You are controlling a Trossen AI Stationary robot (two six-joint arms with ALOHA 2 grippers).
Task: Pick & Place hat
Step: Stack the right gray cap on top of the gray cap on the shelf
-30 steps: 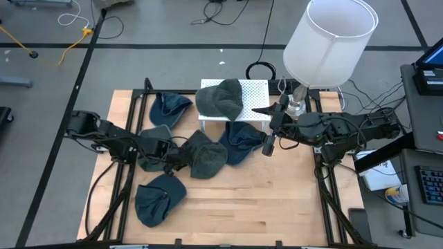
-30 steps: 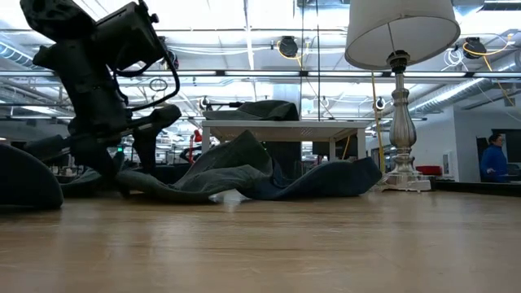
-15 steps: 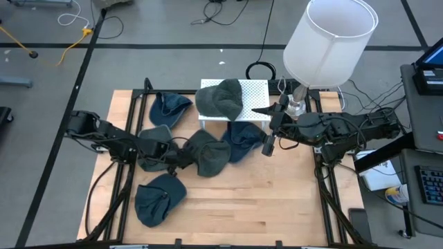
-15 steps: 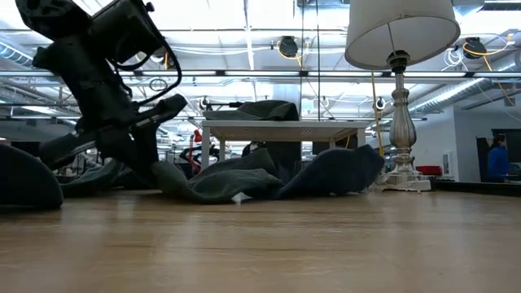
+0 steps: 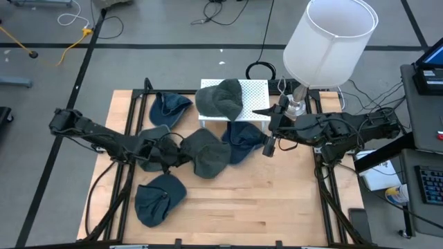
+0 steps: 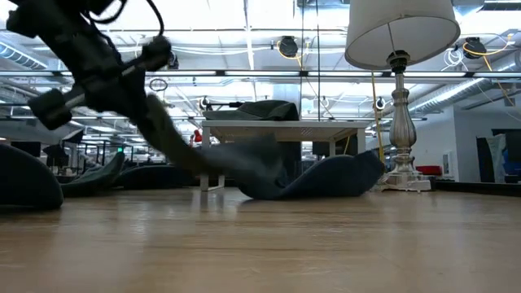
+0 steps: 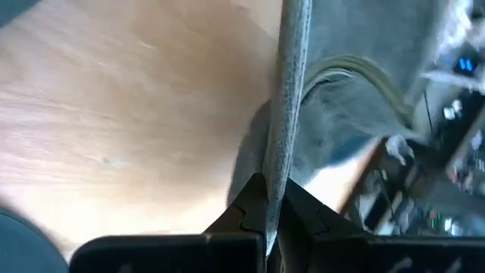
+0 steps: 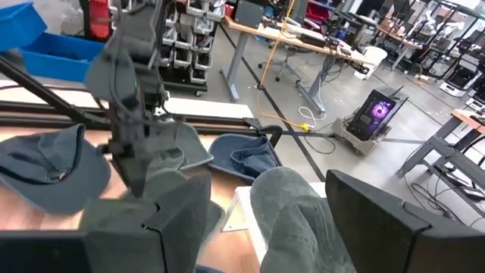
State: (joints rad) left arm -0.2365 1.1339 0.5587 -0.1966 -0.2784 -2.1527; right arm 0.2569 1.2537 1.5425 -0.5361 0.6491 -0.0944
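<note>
A grey-green hat (image 5: 209, 155) hangs over mid-table, partly over a navy hat (image 5: 243, 137). My left gripper (image 5: 177, 151) reaches in from the table's left and is shut on the grey-green hat's left edge. In the low view that edge (image 6: 167, 134) is drawn up while the rest of the hat (image 6: 260, 167) hangs from it. My right gripper (image 5: 269, 138) hovers open, high above the table beside the white stand (image 5: 257, 90). A grey hat (image 5: 220, 99) rests on that stand. My left gripper pinches a thin edge of the grey-green hat (image 7: 282, 144) between its two shut fingers (image 7: 246, 216). It comes slanting down from the table's left. The held edge is lifted and drawn fairly taut, and the hat's far part hangs just above the table by the navy hat.
Other hats lie about: a blue one (image 5: 168, 107) at the far left, one under my left arm (image 5: 154, 133), and a blue-grey one (image 5: 159, 197) near the front. A lamp (image 5: 331, 41) stands at the far right. Bare wood (image 5: 263, 200) shows at the near right.
My left gripper has closed on the grey-green hat's left edge, then risen, tipping as it went. That edge is now lifted high and stretched, while the hat's right part has stayed low by the navy hat.
</note>
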